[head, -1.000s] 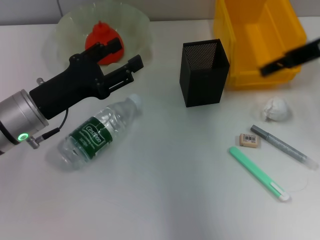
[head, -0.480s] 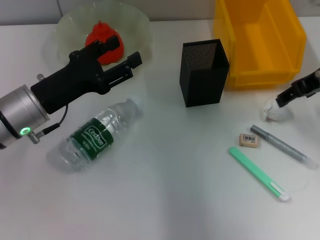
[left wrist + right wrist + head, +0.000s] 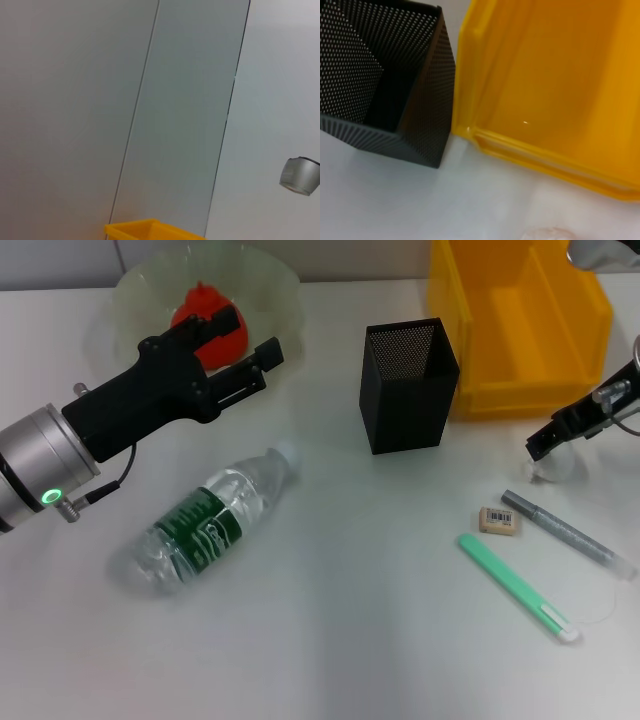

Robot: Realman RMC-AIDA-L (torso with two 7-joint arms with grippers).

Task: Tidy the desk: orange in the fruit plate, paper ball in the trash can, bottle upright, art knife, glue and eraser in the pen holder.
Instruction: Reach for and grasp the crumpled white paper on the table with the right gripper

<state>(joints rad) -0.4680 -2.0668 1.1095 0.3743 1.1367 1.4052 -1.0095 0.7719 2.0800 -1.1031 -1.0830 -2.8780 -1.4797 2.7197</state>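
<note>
Change: the bottle (image 3: 213, 523) had rolled a little toward the near edge of the worktop (image 3: 330, 640) since half a second before; the right hand (image 3: 556, 436) had sunk over the paper ball (image 3: 556, 470), hiding the upper part of it.
Left hand (image 3: 238, 347): black, fingers spread with nothing between them, held above the rim of the fruit plate (image 3: 270, 285) at the far left corner.
Right hand: dark, at the right edge; whether spread or closed could not be told.
Orange (image 3: 207, 328): red-orange, round with a nub, inside the translucent pale-green scalloped plate.
Bottle: clear plastic, dark green label, lying on its side at the left.
Pen holder (image 3: 407, 386): square black metal mesh, upright, just beside the trash can (image 3: 520, 320), a glossy yellow rectangular plastic bin.
Eraser (image 3: 499, 521): small beige block with a barcode sticker, between a green art knife (image 3: 518, 587) and a grey pen (image 3: 567, 533).
</note>
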